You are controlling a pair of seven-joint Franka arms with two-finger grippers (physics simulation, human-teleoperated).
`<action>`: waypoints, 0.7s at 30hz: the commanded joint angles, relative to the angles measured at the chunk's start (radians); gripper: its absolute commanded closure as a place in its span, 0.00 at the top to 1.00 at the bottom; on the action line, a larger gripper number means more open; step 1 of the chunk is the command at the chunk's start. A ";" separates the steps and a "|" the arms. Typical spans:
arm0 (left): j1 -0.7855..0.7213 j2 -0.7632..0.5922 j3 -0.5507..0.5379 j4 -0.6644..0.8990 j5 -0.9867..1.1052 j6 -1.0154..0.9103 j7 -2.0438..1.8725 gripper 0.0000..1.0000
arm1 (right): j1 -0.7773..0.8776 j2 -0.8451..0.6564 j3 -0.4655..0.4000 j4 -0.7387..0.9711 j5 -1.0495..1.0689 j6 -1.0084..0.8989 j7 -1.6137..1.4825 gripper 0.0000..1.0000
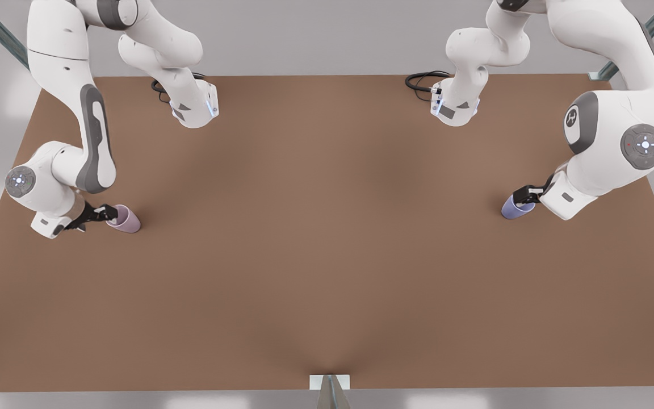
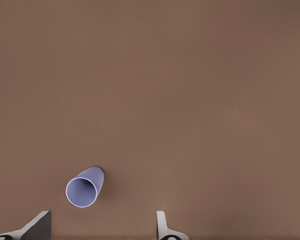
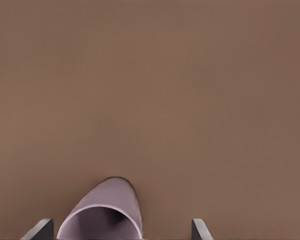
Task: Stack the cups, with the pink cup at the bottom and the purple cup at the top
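The pink cup (image 1: 125, 220) stands on the brown table (image 1: 327, 238) at the front view's left. My right gripper (image 1: 97, 215) is open right beside it. In the right wrist view the pink cup (image 3: 106, 212) sits between the two spread fingertips (image 3: 42, 230), its mouth toward the camera, with my right gripper (image 3: 121, 231) around it and not touching. The purple cup (image 1: 515, 208) stands at the front view's right, with my left gripper (image 1: 523, 196) open over its rim. In the left wrist view the purple cup (image 2: 83, 188) lies ahead of my left gripper (image 2: 100, 227), nearer one finger (image 2: 37, 226).
The two cups are far apart, with a wide stretch of bare brown table between them. Black cables (image 1: 423, 82) lie near the arm bases at the back edge. A small metal bracket (image 1: 330, 383) sits at the middle of the front edge.
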 commanded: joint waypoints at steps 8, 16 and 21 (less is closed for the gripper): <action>-0.001 0.005 0.002 0.000 0.000 0.000 0.001 1.00 | -0.005 0.019 -0.003 -0.094 0.012 0.146 -0.021 1.00; -0.001 0.005 0.002 0.000 0.000 0.000 0.001 1.00 | -0.030 0.048 -0.003 -0.120 0.012 0.189 -0.029 0.86; -0.001 0.005 0.002 0.000 0.000 0.000 0.001 1.00 | -0.050 0.062 -0.003 -0.127 0.012 0.207 -0.041 0.75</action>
